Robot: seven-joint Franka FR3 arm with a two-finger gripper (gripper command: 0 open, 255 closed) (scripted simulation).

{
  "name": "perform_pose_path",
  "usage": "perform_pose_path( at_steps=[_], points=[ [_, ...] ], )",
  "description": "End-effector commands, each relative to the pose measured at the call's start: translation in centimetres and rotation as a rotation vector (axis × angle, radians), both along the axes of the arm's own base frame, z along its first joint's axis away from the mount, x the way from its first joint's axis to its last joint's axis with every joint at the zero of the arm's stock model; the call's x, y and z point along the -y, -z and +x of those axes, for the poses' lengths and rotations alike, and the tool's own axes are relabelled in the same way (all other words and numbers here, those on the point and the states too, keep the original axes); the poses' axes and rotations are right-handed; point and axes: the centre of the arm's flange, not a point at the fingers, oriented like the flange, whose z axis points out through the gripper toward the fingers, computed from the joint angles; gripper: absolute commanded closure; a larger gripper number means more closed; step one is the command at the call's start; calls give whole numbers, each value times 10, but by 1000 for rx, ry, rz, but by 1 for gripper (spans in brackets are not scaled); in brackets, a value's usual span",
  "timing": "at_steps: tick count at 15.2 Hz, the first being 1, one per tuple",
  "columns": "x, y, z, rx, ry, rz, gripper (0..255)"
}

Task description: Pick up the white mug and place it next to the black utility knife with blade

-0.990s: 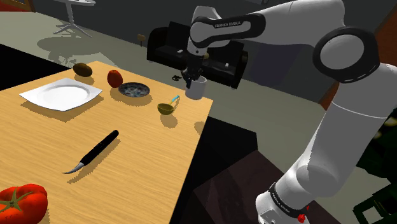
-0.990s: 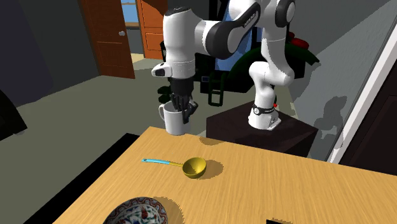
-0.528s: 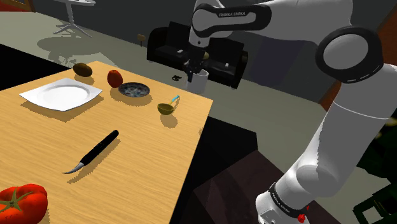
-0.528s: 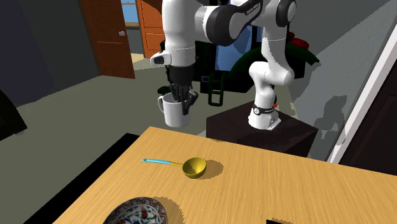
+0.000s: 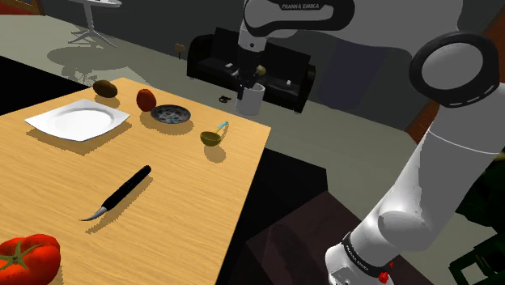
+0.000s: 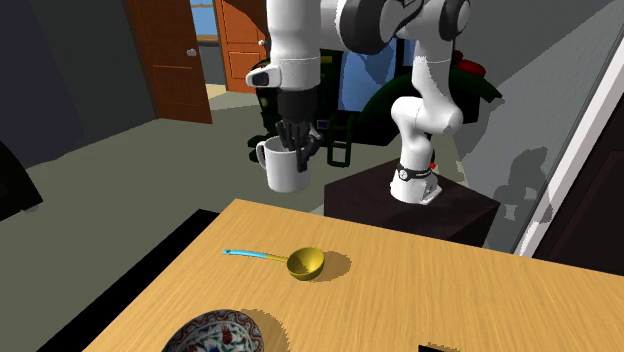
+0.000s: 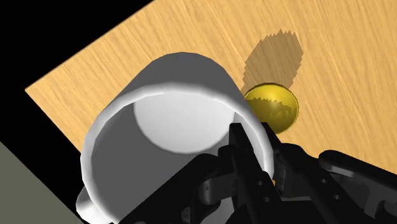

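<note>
The white mug (image 5: 250, 99) hangs in the air just beyond the table's far edge, well above the tabletop. My gripper (image 5: 252, 82) is shut on its rim, one finger inside and one outside. In the second exterior view the mug (image 6: 286, 168) hangs under the gripper (image 6: 298, 153), handle toward that view's left. The wrist view looks into the mug (image 7: 172, 121), whose wall is clasped by the gripper (image 7: 257, 156). The black utility knife (image 5: 121, 193), with a curved blade, lies on the wooden table (image 5: 186, 219) nearer the front, far from the mug.
A gold spoon (image 5: 213, 137) lies below the mug near the table's edge. A patterned bowl (image 5: 171, 114), a red fruit (image 5: 146, 99), a brown fruit (image 5: 105, 87) and a white plate (image 5: 78, 120) sit at the back. A tomato (image 5: 28, 259) is at the front left corner.
The gripper has carried the mug upward, and toward the second exterior view's right. Nothing on the table has moved.
</note>
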Motion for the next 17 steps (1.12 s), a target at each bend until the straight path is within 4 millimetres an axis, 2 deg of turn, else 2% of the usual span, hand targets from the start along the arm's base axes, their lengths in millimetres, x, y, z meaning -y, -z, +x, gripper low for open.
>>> perform_pose_path(
  at_steps=[1,17],
  points=[
    [-21,-2,-13,0,0,0,255],
    [-203,-3,-119,0,0,0,255]
  ],
)
